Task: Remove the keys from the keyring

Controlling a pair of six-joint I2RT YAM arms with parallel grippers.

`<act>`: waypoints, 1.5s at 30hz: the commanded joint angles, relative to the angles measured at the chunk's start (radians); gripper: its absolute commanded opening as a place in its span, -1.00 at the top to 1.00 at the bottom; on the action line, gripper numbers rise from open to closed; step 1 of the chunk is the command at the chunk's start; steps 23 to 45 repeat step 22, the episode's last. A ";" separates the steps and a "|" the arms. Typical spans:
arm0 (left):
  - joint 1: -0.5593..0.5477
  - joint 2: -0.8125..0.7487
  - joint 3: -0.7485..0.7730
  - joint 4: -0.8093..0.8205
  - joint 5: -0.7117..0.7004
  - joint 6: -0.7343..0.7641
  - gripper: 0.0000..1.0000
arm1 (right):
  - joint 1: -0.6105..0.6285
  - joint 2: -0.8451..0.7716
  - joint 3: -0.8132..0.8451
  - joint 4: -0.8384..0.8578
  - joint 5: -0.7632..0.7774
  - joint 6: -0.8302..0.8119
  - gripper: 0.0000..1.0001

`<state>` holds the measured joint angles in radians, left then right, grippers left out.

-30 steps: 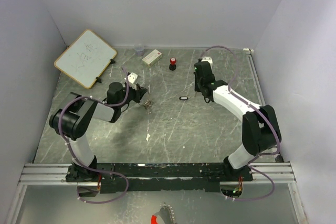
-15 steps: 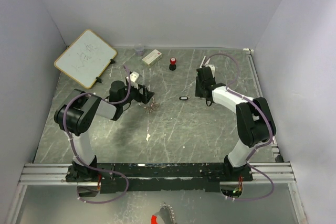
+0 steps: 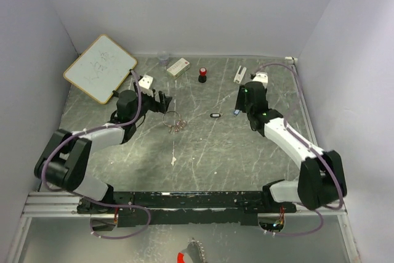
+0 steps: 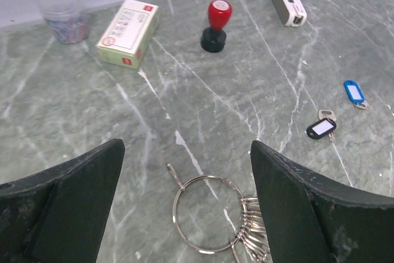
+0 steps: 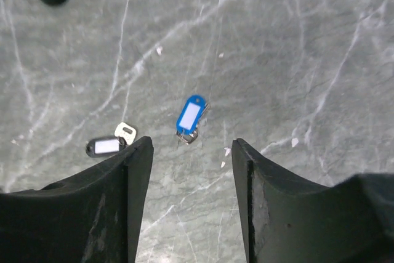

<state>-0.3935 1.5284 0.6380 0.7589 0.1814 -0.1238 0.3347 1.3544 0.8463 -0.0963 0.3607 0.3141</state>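
The keyring (image 4: pixel 206 214) lies flat on the marble table, a silver wire loop with several plain silver keys (image 4: pixel 253 229) bunched on its right side; from above the keyring (image 3: pixel 173 121) sits left of centre. My left gripper (image 4: pixel 186 152) hovers just behind it, open, holding nothing; in the top view the left gripper (image 3: pixel 161 101) is up-left of the ring. A blue-headed key (image 5: pixel 189 117) and a black-headed key (image 5: pixel 108 146) lie loose on the table, off the ring. My right gripper (image 5: pixel 191 146) is open just short of the blue key, empty. From above the right gripper (image 3: pixel 241 106) is beside the blue key (image 3: pixel 236 113).
A red-and-black knob (image 3: pixel 202 75) stands at the back centre, with a small box (image 3: pixel 178 67) and a plastic cup (image 3: pixel 163 58) to its left. A white device (image 3: pixel 239 74) lies back right. A whiteboard (image 3: pixel 100 68) leans at the far left.
Both grippers have opened. The left one let the keyring drop to the table and drew back left. The right one set the blue key down and pulled back right.
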 commanded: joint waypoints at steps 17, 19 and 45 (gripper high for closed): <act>0.005 -0.465 -0.223 -0.146 -0.313 0.073 -0.88 | -0.006 -0.495 -0.259 0.075 0.343 0.076 -0.13; 0.005 -0.487 -0.245 -0.122 -0.323 0.076 -0.88 | -0.006 -0.509 -0.265 0.069 0.354 0.070 -0.13; 0.005 -0.487 -0.246 -0.133 -0.327 0.078 -0.89 | -0.006 -0.514 -0.263 0.064 0.352 0.067 -0.40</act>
